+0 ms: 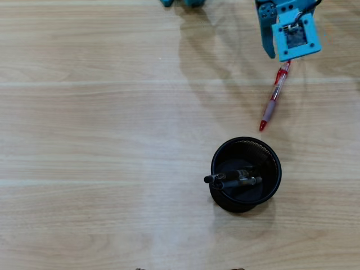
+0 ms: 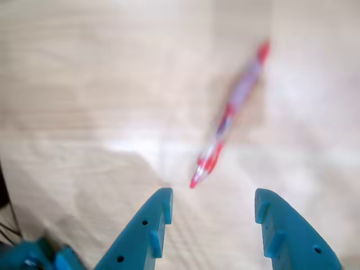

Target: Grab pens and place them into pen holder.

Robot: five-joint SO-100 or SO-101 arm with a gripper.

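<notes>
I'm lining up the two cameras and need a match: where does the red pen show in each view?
Overhead view: the red pen lies slanted on the table at upper right, just below the gripper, above the pen holder.
Wrist view: the same pen, blurred, runs from upper right toward centre, beyond the open blue fingers.
Shared landmark: the pale wood table.

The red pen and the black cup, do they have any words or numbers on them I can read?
No readable text anywhere.
Red-and-translucent plastic pen: any print is too small in the overhead view, and the wrist view is blurred.
Round black wire-mesh cup: no label shows.
Dark pens inside the cup: too small to tell.
Blue plastic pincer: no markings.
</notes>
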